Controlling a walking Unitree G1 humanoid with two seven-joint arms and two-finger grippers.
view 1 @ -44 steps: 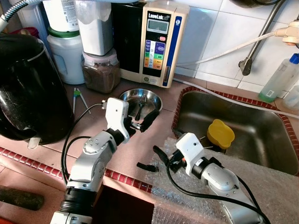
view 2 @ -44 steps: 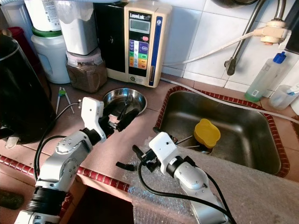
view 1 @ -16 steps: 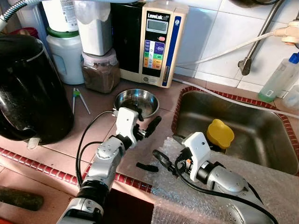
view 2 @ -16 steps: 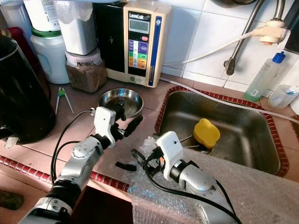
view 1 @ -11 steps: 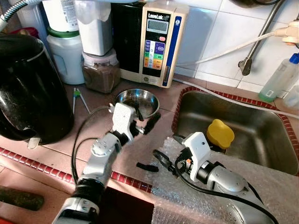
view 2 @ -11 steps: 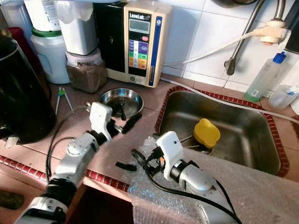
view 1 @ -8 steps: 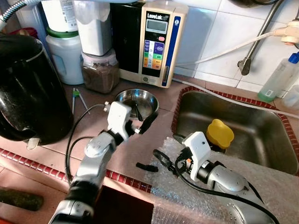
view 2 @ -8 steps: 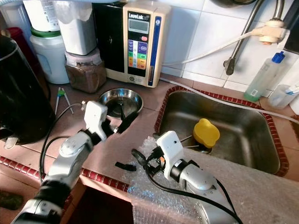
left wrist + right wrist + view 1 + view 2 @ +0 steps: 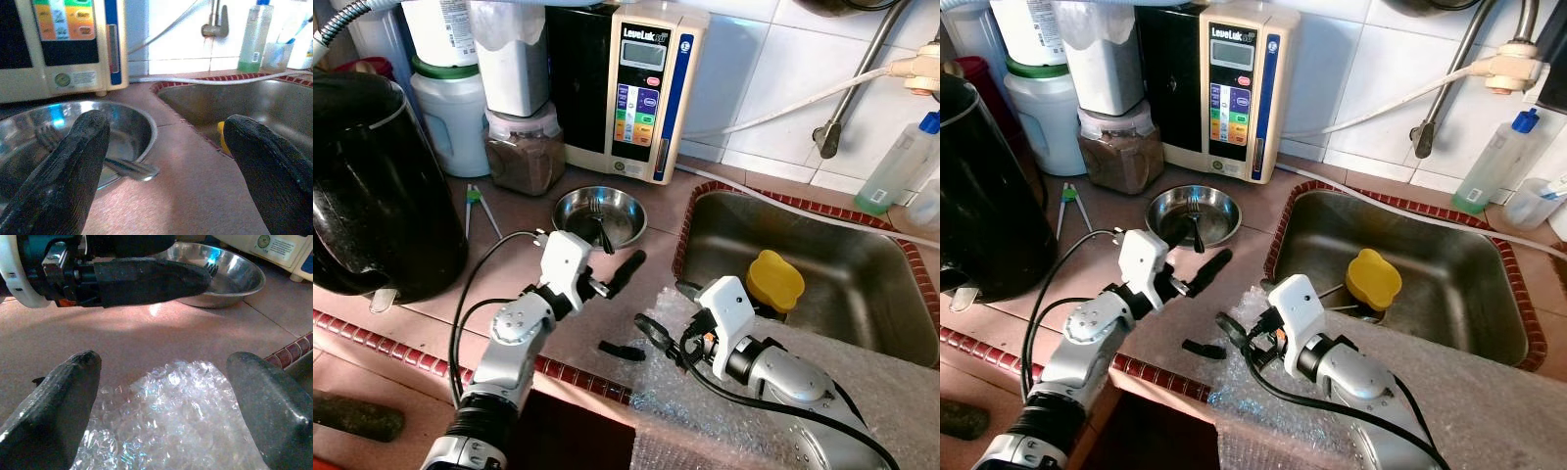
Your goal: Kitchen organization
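Note:
A steel bowl [image 9: 600, 215] with a fork [image 9: 119, 165] lying in it sits on the pink counter in front of the water machine. My left gripper [image 9: 619, 270] hovers open just in front of the bowl's near rim, nothing between its fingers [image 9: 63, 166]. To its right, my right gripper [image 9: 664, 309] is open low over a sheet of bubble wrap [image 9: 171, 431] that covers the counter edge. A small black piece [image 9: 621, 350] lies on the counter between the two arms.
A sink [image 9: 862, 245] on the right holds a yellow object [image 9: 774, 279]. A big black kettle [image 9: 372, 186] stands at the left. Jars [image 9: 524, 147], a beige water machine [image 9: 646, 88] and green-handled scissors [image 9: 478, 206] line the back. A soap bottle [image 9: 899, 166] stands by the tap pipe.
My left arm has swayed beside the bowl, and its gripper now sits slightly lower. The right arm has shifted a little, and the fork has turned in the bowl.

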